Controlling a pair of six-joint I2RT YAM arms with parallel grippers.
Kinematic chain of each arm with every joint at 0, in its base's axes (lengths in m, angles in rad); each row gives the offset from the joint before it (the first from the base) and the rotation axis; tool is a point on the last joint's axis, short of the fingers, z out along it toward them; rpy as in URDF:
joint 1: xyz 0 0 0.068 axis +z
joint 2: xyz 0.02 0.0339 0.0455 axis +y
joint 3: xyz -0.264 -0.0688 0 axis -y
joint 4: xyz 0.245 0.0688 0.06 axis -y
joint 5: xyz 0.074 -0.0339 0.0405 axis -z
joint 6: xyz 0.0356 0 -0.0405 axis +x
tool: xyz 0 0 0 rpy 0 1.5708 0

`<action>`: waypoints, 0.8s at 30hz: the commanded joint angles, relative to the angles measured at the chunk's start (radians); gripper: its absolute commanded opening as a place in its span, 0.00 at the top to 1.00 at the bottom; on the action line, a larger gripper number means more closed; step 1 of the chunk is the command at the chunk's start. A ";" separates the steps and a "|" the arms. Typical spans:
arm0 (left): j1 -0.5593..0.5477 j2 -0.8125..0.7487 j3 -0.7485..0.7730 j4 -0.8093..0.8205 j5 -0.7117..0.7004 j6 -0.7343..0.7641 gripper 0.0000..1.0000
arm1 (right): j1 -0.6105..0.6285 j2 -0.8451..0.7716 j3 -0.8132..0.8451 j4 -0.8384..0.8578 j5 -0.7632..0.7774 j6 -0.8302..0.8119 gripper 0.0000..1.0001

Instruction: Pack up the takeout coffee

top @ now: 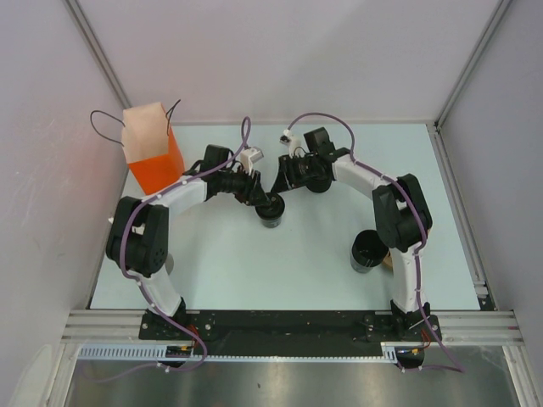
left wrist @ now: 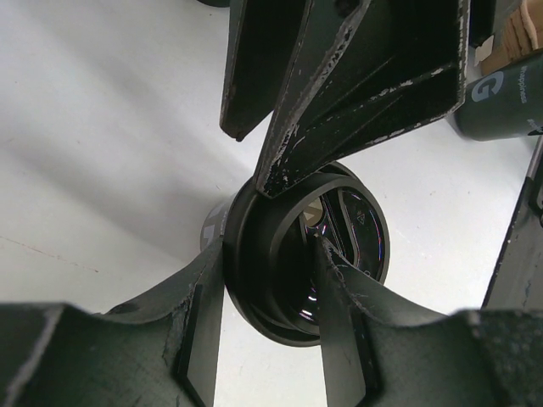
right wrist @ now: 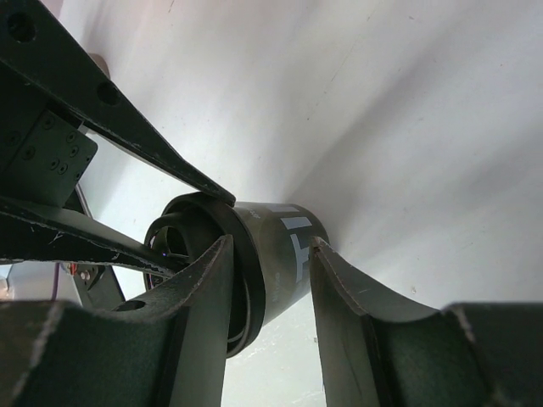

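Black cup (top: 271,212) sits upright on the desk (top: 254,280). Your right fingers (right wrist: 204,305) sit at its lid rim. Your left fingers (left wrist: 199,331) straddle the lid (left wrist: 254,275) rim, and I can't tell if they grip. Bag (top: 153,157) stands back-left, on your left side.

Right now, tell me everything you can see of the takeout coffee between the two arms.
The takeout coffee is a small black paper cup with white print on its side and a black lid, whose wide rim rings a glossy centre. It seems to stand upright mid-table, on the pale table right of the orange bag. The right gripper flanks its lid rim with both fingers, not clearly clamped; the left gripper's fingers sit at the lid, grip unclear.
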 commanded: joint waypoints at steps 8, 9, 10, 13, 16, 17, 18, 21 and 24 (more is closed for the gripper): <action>-0.007 0.024 -0.046 -0.117 -0.164 0.137 0.57 | 0.055 0.097 -0.135 -0.254 0.257 -0.148 0.57; -0.007 0.028 -0.046 -0.119 -0.161 0.138 0.57 | 0.058 0.100 -0.135 -0.259 0.259 -0.148 0.57; -0.007 0.032 -0.048 -0.122 -0.160 0.138 0.56 | 0.060 0.105 -0.136 -0.262 0.263 -0.151 0.57; -0.007 0.038 -0.040 -0.134 -0.155 0.144 0.54 | 0.064 0.113 -0.142 -0.275 0.277 -0.157 0.57; -0.007 0.038 -0.037 -0.139 -0.157 0.149 0.51 | 0.066 0.116 -0.158 -0.283 0.282 -0.166 0.56; -0.007 0.035 -0.037 -0.137 -0.160 0.151 0.51 | 0.061 0.116 -0.161 -0.283 0.282 -0.166 0.57; -0.007 0.037 -0.037 -0.137 -0.160 0.151 0.51 | 0.061 0.111 -0.161 -0.277 0.282 -0.166 0.56; -0.007 0.034 -0.042 -0.132 -0.161 0.148 0.51 | 0.055 0.073 -0.152 -0.253 0.272 -0.168 0.56; -0.007 0.034 -0.046 -0.129 -0.163 0.149 0.51 | 0.051 0.033 -0.100 -0.260 0.236 -0.179 0.55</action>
